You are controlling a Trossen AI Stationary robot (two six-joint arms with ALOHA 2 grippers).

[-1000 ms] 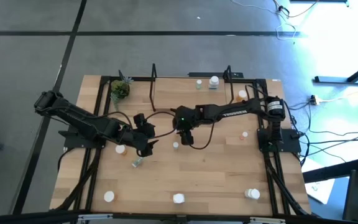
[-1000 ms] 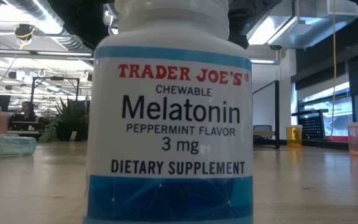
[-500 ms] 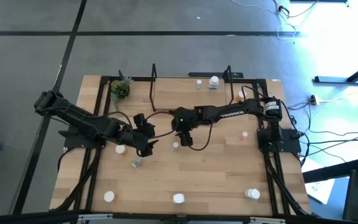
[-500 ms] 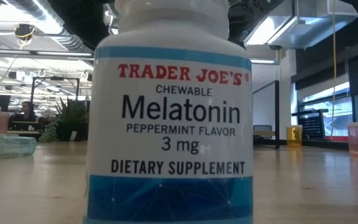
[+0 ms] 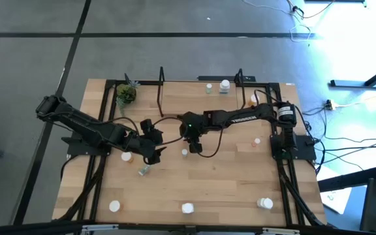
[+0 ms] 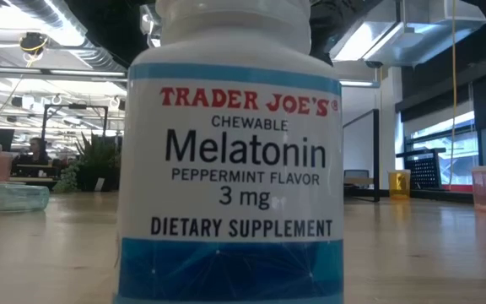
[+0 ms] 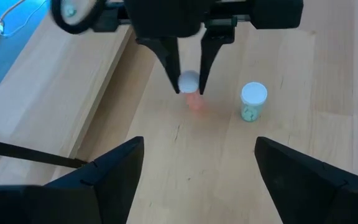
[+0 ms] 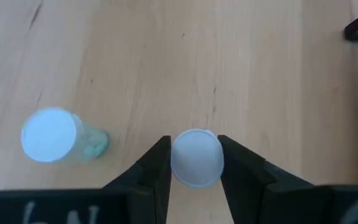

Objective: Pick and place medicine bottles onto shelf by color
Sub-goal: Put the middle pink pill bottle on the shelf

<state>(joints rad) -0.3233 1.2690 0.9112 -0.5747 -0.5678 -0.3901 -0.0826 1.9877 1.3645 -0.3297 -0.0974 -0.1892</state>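
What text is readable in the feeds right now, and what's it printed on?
All on the label of the white bottle right at the low camera:
"TRADER JOE'S"
"CHEWABLE"
"Melatonin"
"PEPPERMINT FLAVOR"
"3 mg"
"DIETARY SUPPLEMENT"
White lettering on the right arm: too small to read.
Wrist views: no readable text.

White-capped orange bottle (image 8: pixel 196 157) upright mid-surface, pinched between right gripper (image 8: pixel 194 163) fingers; pale-green bottle (image 8: pixel 56 137) upright just beside; two bottles (image 5: pixel 224 85) on shelf (image 5: pixel 194 91).

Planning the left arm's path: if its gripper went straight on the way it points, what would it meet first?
Probably the right gripper, jaws around an orange bottle; depth is unclear. The left gripper is open.
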